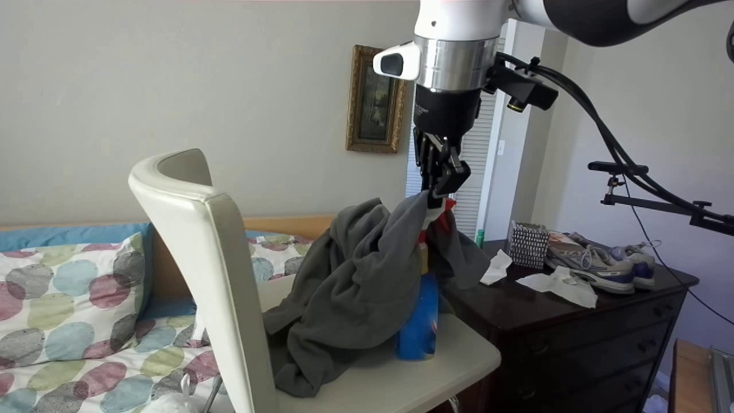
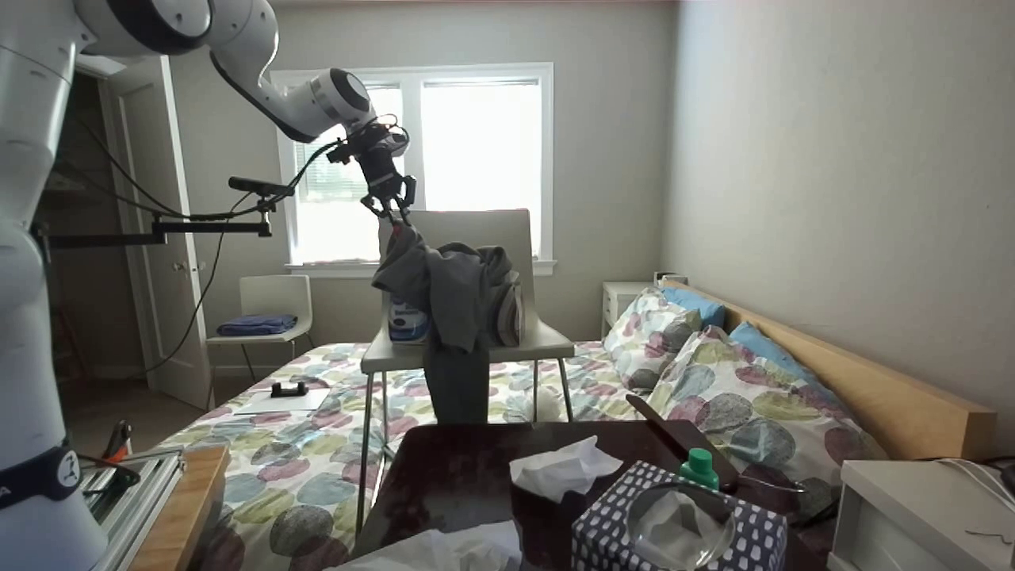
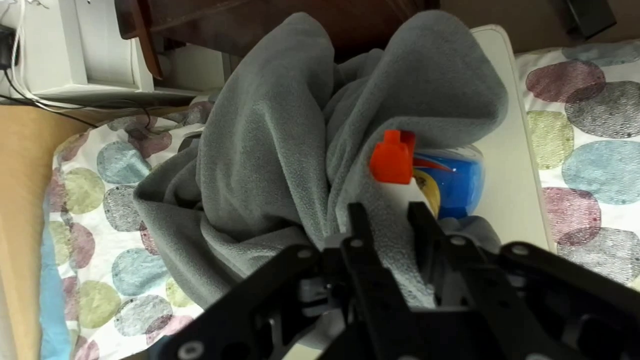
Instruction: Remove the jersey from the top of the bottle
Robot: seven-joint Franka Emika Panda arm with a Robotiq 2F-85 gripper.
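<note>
A grey jersey (image 1: 361, 275) drapes over the top of a blue spray bottle (image 1: 417, 327) and spreads across a cream chair (image 1: 401, 384). In the wrist view the jersey (image 3: 265, 150) covers most of the bottle's white head. The red nozzle (image 3: 392, 157) and part of the blue body (image 3: 452, 180) stick out. The bottle (image 2: 408, 321) stands upright on the seat. My gripper (image 3: 389, 205) points down at the covered bottle head, fingers partly apart with a ridge of cloth between them. The gripper (image 1: 440, 198) is right at the jersey's peak; exact contact is unclear.
The chair's tall back (image 1: 189, 229) rises beside the jersey. A pale rounded object (image 2: 511, 313) is partly under the cloth. A dark dresser (image 1: 516, 310) with tissues, shoes (image 1: 602, 264) and a tissue box (image 2: 674, 523) stands near. A bed (image 2: 293, 452) lies behind.
</note>
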